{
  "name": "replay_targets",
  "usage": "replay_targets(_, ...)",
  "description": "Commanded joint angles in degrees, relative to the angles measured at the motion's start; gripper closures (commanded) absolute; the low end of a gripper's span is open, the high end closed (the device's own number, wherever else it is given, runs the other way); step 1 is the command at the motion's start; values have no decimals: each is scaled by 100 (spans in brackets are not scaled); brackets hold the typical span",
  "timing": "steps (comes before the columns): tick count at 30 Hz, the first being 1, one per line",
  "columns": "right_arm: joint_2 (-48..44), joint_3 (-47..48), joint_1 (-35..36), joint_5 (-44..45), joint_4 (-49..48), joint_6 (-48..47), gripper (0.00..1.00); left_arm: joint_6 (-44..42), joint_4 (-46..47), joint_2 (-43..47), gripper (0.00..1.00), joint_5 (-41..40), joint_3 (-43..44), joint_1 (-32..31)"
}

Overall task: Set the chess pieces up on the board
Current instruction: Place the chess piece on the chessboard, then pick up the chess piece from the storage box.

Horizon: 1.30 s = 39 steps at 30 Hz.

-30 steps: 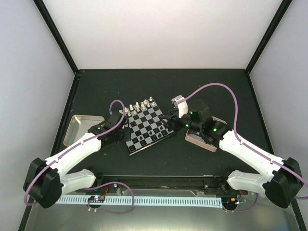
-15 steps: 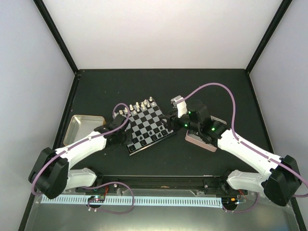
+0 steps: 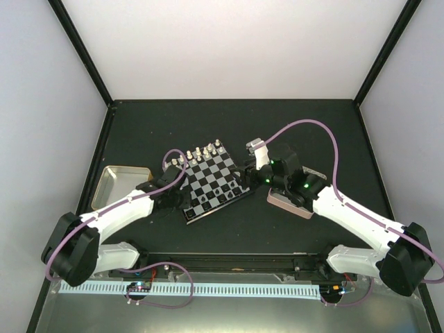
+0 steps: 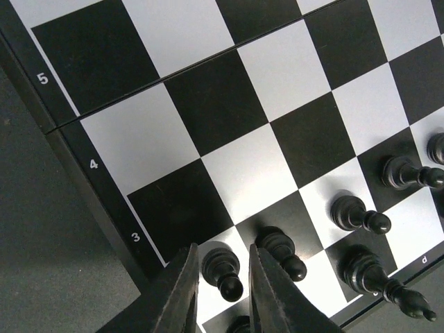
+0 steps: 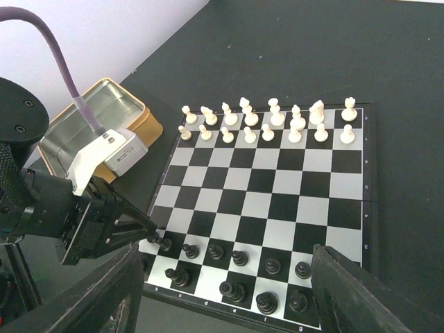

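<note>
Middle rows of the board (image 5: 277, 184) stand bare, an open passage. The white pieces (image 5: 270, 118) crowd the far edge, the black pieces (image 5: 239, 258) the near. The left gripper (image 4: 222, 253) blocks the near corner, jaws astride one pawn (image 4: 220, 267).

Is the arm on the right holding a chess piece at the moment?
No, the right gripper is spread wide open with nothing in it, above the board.

left gripper (image 4: 220, 295): bottom centre, we see its jaws straddling one black pawn (image 4: 222, 270), slim gaps either side
board (image 4: 229, 104): fills frame
other black pieces (image 4: 357, 214): lower right
</note>
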State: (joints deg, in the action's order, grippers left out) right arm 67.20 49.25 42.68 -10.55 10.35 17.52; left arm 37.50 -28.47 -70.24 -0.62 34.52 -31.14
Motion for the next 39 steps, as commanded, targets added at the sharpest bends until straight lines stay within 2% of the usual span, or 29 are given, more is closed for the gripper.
replay_targets(1, -35, 147, 18, 179, 56, 57, 33, 32, -112, 168, 78, -22, 63, 31)
replay_targets(5, -86, 163, 17, 493, 94, 267, 33, 29, -308, 385, 76, -226, 209, 30)
replay_targets(9, -132, 188, -109, 1268, 396, 829, 33, -5, -516, 651, 74, -508, 385, 34)
replay_targets(12, -68, 248, -614, 1698, 1038, 1485, 33, -67, -583, 912, 72, -644, 506, 38)
replay_targets(16, 102, 196, -1353, 1675, 1980, 1960, 33, -201, -565, 1370, 67, -654, 626, 40)
replay_targets(20, 290, -85, -1749, 1554, 2305, 2094, 33, -316, -432, 1882, 62, -646, 710, 38)
replay_targets(27, 648, -373, -1912, 1297, 2290, 2369, 32, -472, -72, 2449, 55, -370, 704, 43)
replay_targets(39, 463, -805, -1906, 1765, 3628, 1716, 36, -582, 240, 2533, 52, 120, 641, 40)
